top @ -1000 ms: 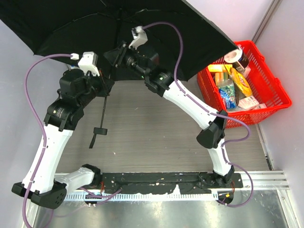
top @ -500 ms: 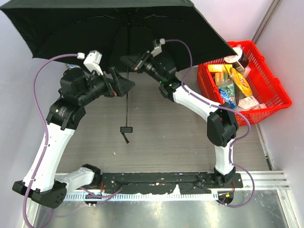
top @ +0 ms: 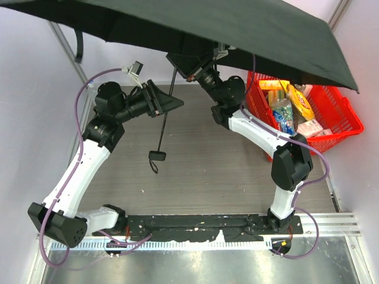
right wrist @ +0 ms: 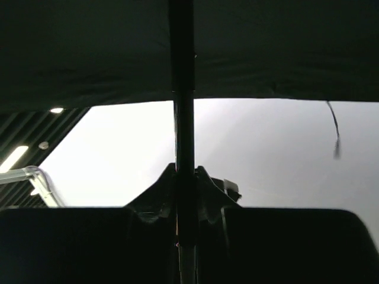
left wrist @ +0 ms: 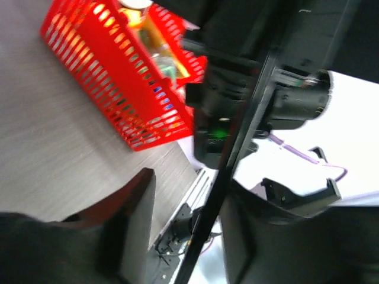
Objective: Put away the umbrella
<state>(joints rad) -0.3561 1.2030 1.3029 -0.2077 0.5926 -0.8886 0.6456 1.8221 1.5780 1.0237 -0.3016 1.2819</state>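
The black umbrella (top: 237, 29) is open, and its canopy spreads over the whole top of the overhead view. Its thin shaft (top: 167, 118) slants down to the handle (top: 157, 155), which hangs above the table with a short strap under it. My right gripper (top: 190, 70) is shut on the shaft just below the canopy. In the right wrist view the fingers (right wrist: 204, 183) pinch the shaft (right wrist: 182, 89) from both sides. My left gripper (top: 172, 105) is open around the shaft's middle. In the left wrist view the shaft (left wrist: 237, 136) runs between the fingers (left wrist: 133, 225) with a gap on each side.
A red basket (top: 340, 127) with several packets and bottles stands at the right edge of the table, partly under the canopy; it also shows in the left wrist view (left wrist: 118, 77). Lilac walls close in on the left and right. The wood-grain tabletop (top: 207, 171) lies below the handle.
The left gripper has let go of the shaft and now stands open around it. The right gripper has shut on the shaft and carried the umbrella upward and rightward.
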